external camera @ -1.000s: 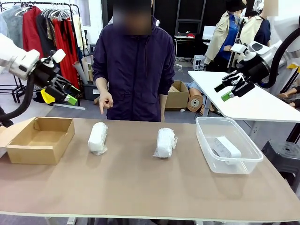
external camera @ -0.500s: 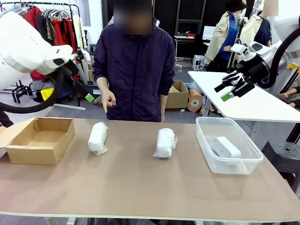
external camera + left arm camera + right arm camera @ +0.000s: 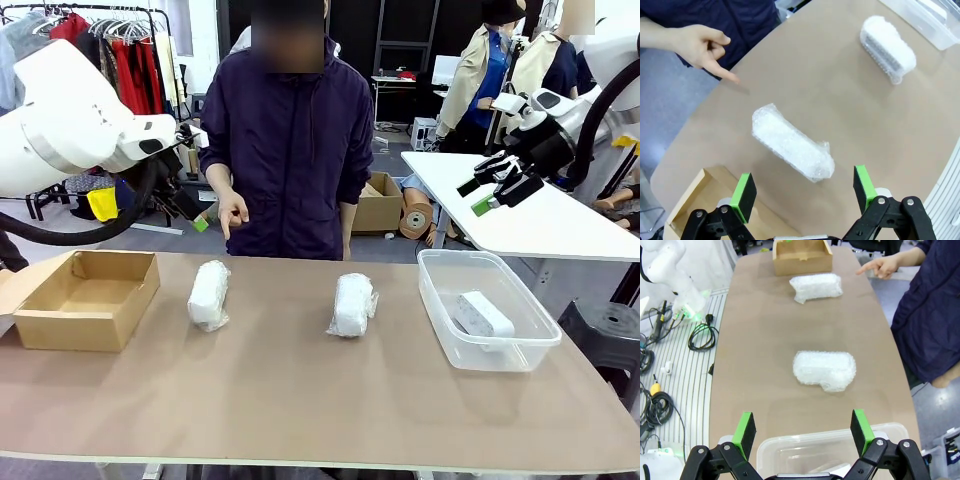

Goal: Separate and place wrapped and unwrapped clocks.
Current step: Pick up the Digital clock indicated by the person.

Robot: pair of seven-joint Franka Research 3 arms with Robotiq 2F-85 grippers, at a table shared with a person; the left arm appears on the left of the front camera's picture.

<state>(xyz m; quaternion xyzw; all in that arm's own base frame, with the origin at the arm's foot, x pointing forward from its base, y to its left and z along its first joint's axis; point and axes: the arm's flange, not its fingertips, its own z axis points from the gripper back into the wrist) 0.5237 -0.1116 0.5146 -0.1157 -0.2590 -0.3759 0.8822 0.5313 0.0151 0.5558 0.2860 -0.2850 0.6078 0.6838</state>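
In the front view the left gripper (image 3: pixel 803 190) is mostly hidden behind its own bulky white arm, with little more than one green pad showing; its wrist view shows the jaws wide apart and holding nothing, above the table (image 3: pixel 300 400). The right gripper (image 3: pixel 802 429) hangs high off the table's right end, jaws likewise spread and empty. The clear tub (image 3: pixel 487 257) is cut off by the corner of the left wrist view and by the bottom edge of the right wrist view, where the gripper's frame also covers it, so its contents are hard to make out there. The cardboard box (image 3: pixel 70 330) sits partly behind the left gripper's fingers in the left wrist view.

The left wrapped clock (image 3: pixel 208 294) is an oblong lump in crinkly whitish bubble wrap, lying on the table just right of the box. The middle wrapped clock (image 3: pixel 353 304) looks much the same, with loose wrap sticking out at its near end; it lies between the first one and the tub, well apart from both. The bare clock (image 3: pixel 484 313) is a smooth white rounded block lying tilted inside the tub, its greyish face too small to read. The person's hand (image 3: pixel 229 213) points a finger down over the table's far edge, near the left wrapped clock
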